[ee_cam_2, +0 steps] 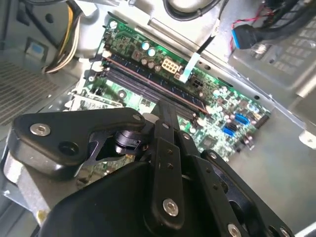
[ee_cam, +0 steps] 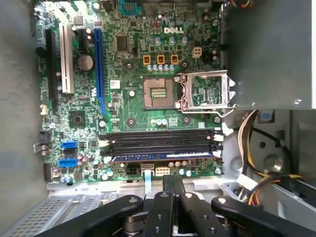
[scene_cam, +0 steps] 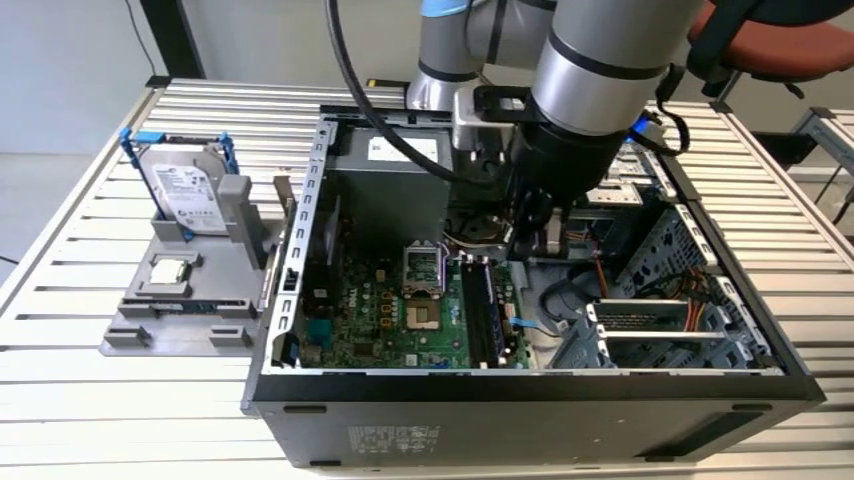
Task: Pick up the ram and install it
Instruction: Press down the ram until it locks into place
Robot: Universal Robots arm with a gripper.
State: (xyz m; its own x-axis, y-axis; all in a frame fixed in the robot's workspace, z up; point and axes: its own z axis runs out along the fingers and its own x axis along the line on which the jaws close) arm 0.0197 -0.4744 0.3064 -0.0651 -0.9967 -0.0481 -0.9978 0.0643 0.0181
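On mobo: ram (ee_cam: 160,157) seated | long axis parallels black slots (ee_cam: 160,140)

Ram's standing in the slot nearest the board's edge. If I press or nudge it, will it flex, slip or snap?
The ram is a thin, flat board standing on edge, so probably stiff lengthwise yet fragile under sideways force. Its narrow top edge suggests an off-centre push might tilt it. It looks light, likely lifting easily.

A silver hard drive (scene_cam: 187,190) stands beside the open computer case (scene_cam: 534,390).
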